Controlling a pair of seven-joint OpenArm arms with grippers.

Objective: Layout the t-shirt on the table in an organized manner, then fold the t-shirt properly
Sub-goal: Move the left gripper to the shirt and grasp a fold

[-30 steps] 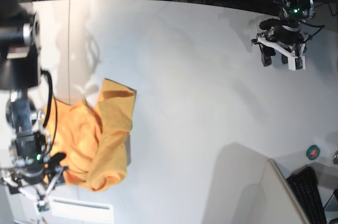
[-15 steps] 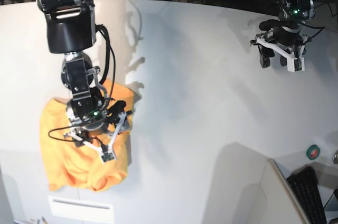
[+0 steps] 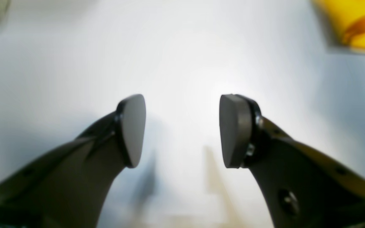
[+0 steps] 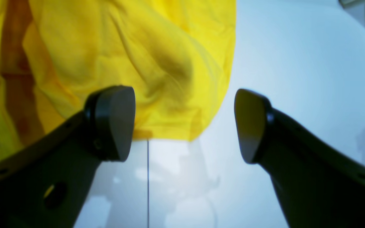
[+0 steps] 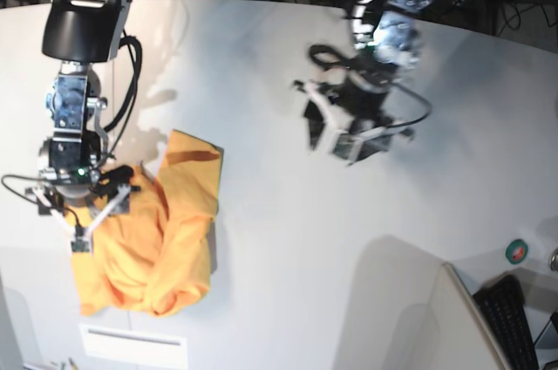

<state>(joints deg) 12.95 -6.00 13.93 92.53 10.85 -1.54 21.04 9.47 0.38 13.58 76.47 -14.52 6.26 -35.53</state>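
The orange-yellow t-shirt (image 5: 161,239) lies crumpled and partly folded over itself at the left of the table (image 5: 279,239). My right gripper (image 5: 77,213) is open and empty, hovering over the shirt's left edge. In the right wrist view the gripper (image 4: 182,123) stands open above the shirt's hem (image 4: 122,63) and the table's dark seam line (image 4: 147,177). My left gripper (image 5: 338,133) is open and empty above bare table at mid-back. In the left wrist view the gripper (image 3: 182,126) sees only a corner of the shirt (image 3: 356,22), far off.
A green tape roll (image 5: 517,252) and a black keyboard (image 5: 516,322) sit at the right front. A pale angled panel (image 5: 410,304) stands at the front. A white label (image 5: 131,346) lies by the front edge under the shirt. Cables run behind the back edge.
My left arm has swung from the far right to the table's mid-back. My right arm has shifted left, from over the shirt's middle to its left edge. The shirt has barely changed.
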